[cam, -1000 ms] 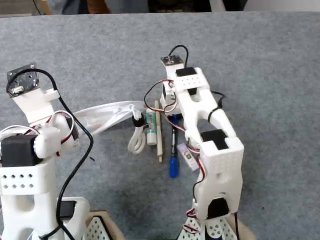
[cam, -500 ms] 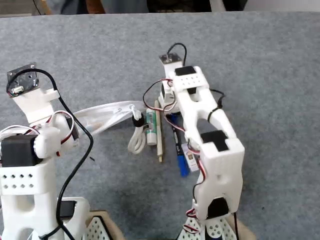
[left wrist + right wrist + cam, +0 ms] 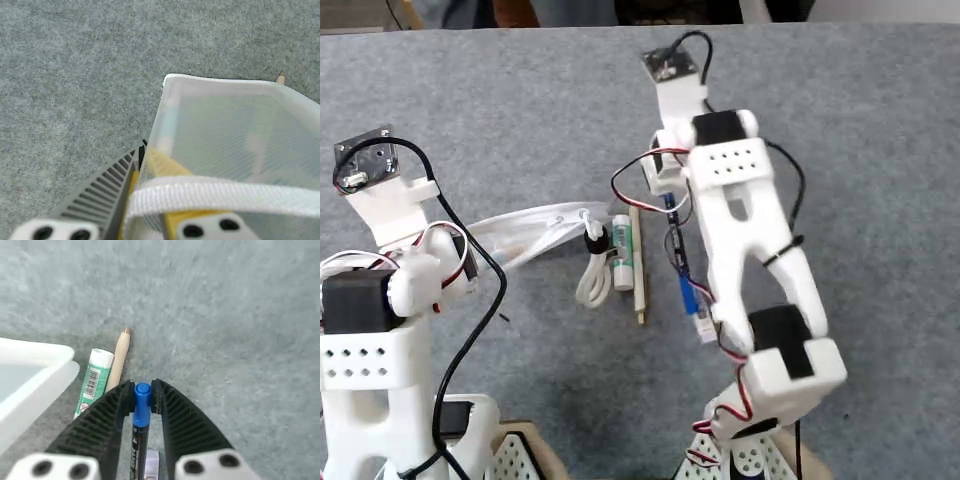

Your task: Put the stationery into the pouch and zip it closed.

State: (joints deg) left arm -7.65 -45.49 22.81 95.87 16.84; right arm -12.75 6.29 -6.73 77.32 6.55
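My right gripper (image 3: 142, 386) pinches a blue-capped black pen (image 3: 140, 416) near the translucent white mesh pouch (image 3: 535, 232). A green-and-white glue stick (image 3: 621, 255) and a pale wooden pencil (image 3: 637, 262) lie between them. My left gripper (image 3: 146, 159) is clamped on the pouch's opposite end.

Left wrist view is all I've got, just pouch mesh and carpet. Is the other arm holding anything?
Observer: Yes, the right gripper is shut on the blue pen, near its cap end.
Operator: What's lying loose?
Observer: A glue stick and a wooden pencil, side by side on the carpet by the pouch.
Operator: Anything else there?
Observer: A white cord loop beside the glue stick.
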